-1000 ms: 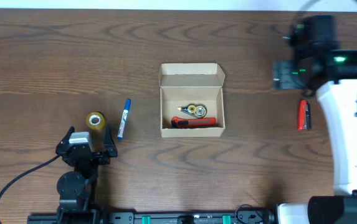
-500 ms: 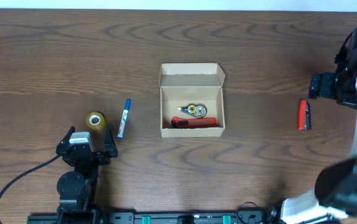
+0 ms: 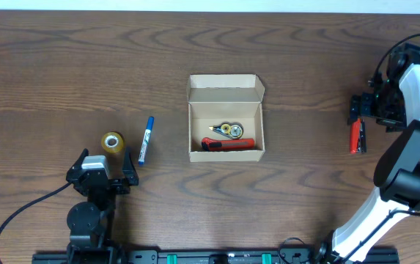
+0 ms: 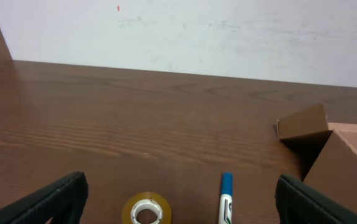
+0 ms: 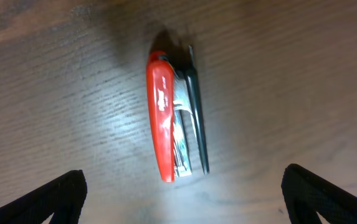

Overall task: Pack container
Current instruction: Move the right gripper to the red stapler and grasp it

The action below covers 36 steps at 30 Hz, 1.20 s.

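Note:
The tan cardboard container stands open at the table's middle, its flap folded back. Inside lie a red utility knife and a small round metal item. A red stapler lies at the right; the right wrist view shows it straight below. My right gripper hovers just over the stapler's far end, open and empty. My left gripper rests open and empty at the front left. A yellow tape roll and a blue marker lie in front of it.
The container's corner and flap show at the right of the left wrist view. A white wall runs behind the table's far edge. A black cable trails from the left gripper at the front left.
My right arm has swung from beside the stapler's far left out to the right and back in, and its gripper now hangs over the stapler. The left arm and all objects have not moved.

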Motion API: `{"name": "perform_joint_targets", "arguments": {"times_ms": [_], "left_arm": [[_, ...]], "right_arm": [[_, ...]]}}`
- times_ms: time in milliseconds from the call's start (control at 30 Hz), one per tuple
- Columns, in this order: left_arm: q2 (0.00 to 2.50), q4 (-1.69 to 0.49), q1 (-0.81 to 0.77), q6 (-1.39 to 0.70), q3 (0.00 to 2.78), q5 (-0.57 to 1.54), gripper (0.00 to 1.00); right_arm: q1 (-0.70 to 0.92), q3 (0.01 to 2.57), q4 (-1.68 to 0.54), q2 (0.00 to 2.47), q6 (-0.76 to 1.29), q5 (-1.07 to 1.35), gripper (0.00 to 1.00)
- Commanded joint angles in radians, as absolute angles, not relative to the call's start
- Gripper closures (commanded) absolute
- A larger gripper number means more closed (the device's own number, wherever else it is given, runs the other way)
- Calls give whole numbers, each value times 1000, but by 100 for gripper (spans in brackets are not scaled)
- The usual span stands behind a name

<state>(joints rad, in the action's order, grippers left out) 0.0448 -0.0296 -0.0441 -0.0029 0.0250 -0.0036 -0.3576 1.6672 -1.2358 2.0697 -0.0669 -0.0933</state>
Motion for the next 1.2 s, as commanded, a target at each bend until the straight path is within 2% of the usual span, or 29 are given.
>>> {"name": "perform_joint_targets", "arguments": {"times_ms": [0,300,567,700,800,1033,1167], "left_arm": [[46,-55,-46,-8,5,1,5],[46,-54,-46,-8,5,1,5],[46,-48,-46,-8,5,1,5],[46,-48,-46,-8,5,1,5],[46,-48,-46,-8,5,1,5],[46,-48,-46,-8,5,0,5],[46,-48,-46,-8,5,1,5]], "right_arm": [[-360,1617,-1201,2080,-96,-71,7],[-361,1444,-1066,2080,-114,-32,8],[-361,1406,-1015,2080,-144,-9,12],[-361,1406,-1006,2080,-156,-1,20],[-361,1406,-1003,2080,-162,1,21],[-361,1406,-1002,2080,-162,5,48],[-360,1405,-1002,2080,-163,6,59]]}}
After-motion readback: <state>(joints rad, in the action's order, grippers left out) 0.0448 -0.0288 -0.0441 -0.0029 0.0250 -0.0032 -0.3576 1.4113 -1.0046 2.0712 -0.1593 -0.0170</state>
